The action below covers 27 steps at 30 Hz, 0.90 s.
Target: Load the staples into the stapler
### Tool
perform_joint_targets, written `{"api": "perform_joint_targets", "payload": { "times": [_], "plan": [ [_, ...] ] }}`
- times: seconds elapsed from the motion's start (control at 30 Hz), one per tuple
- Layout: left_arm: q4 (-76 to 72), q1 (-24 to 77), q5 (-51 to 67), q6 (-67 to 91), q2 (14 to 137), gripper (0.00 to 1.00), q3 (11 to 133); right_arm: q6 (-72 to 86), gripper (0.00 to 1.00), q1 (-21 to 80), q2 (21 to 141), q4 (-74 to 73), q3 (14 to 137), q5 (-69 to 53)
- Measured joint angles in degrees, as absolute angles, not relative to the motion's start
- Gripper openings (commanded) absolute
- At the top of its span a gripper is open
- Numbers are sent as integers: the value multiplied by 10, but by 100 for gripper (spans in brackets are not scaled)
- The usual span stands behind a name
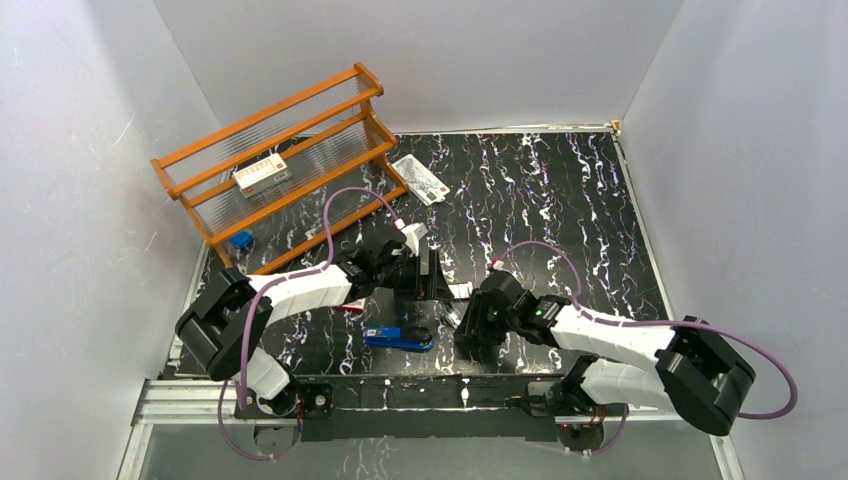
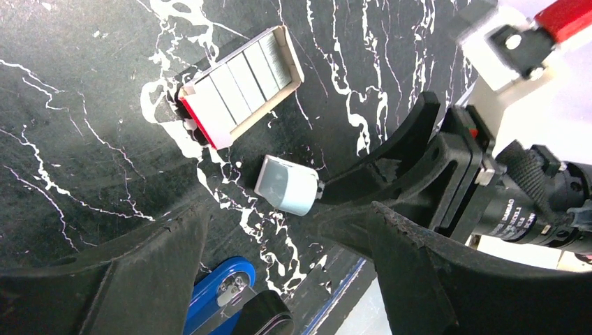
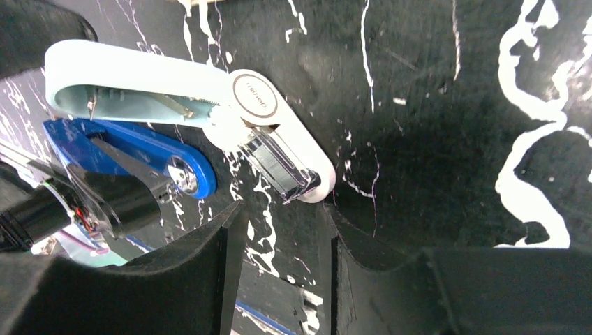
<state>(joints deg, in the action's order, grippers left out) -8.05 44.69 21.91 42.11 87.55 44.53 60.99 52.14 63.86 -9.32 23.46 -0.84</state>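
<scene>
Black marble table, white walls all round. From the top cam the stapler lies at lower centre, near the arm bases. The left gripper is just above it and the right gripper just to its right.

Left wrist cam: the left claw is spread wide. The staples sit in their open tray at upper left, and the stapler peeks in at the bottom edge.

Right wrist cam: the right claw's fingers are part open with a gap between them. The white tip of a pale blue gadget is right at that gap, and I can't tell if it's pinched. The stapler is at left.
</scene>
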Motion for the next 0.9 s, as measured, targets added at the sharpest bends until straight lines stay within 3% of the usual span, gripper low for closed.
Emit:
{"api": "perform_joint_targets", "payload": {
  "times": [0.27,0.67,0.9],
  "plan": [
    [-81,447,197,418,862,80,430,561,44,488,679,-86,260,1],
    [-72,446,140,433,815,81,401,457,52,395,684,-80,276,-45],
    [-70,446,139,450,815,63,401,443,43,366,627,-86,252,-73]
  ]
}}
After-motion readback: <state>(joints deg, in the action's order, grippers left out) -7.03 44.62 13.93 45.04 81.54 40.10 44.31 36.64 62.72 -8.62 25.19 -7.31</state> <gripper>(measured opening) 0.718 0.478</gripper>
